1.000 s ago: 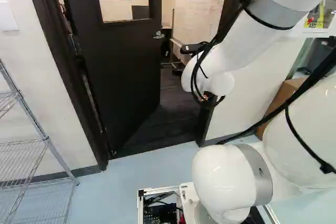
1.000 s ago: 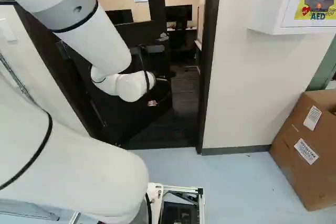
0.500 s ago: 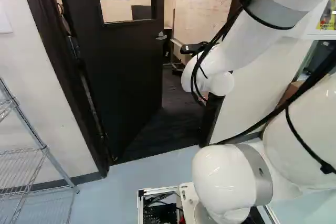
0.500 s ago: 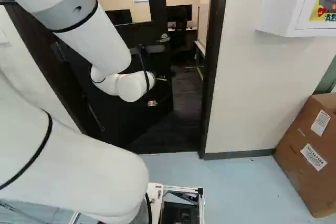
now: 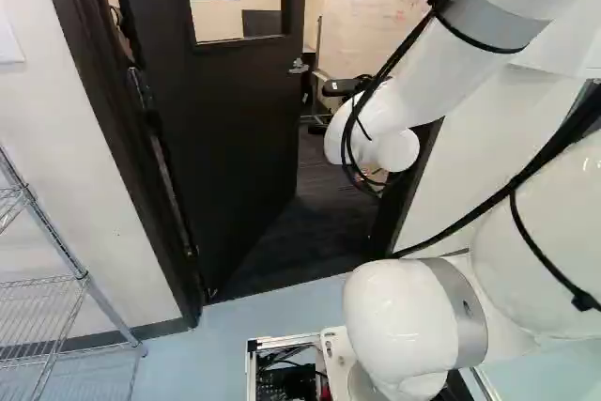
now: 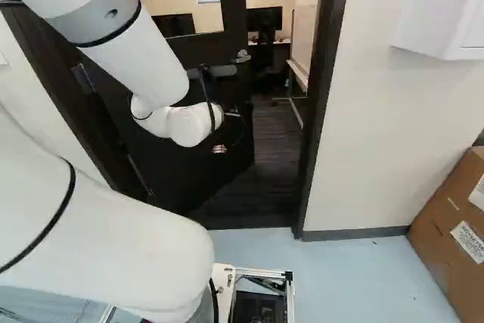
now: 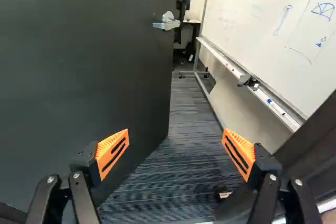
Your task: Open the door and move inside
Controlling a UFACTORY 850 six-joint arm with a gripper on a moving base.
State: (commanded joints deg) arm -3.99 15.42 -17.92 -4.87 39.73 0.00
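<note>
Door: it's standing part open into the room, black door leaning away from you, and nothing visible is holding it; if it has a closer, it could swing back onto your arm.
Handle: lever is ahead of the gripper, near the door's free edge; drift door-side and you might hook it.
Gripper: pincer is wide apart, nothing between the orange pads, so you've no grip to check a swing.
Frame: here's your tight one, the door frame just beside the finger away from the door; advance off-line and you could scrape it.
Base: its front is on the blue floor, short of the doorway; roll in at a skew and a corner may clip.
Cables: loops hang off the wrist, and they could snag on handle or frame as you pass.
Whiteboard: board and tray line the way in; swing wide of the door and you'd likely meet them.
</note>
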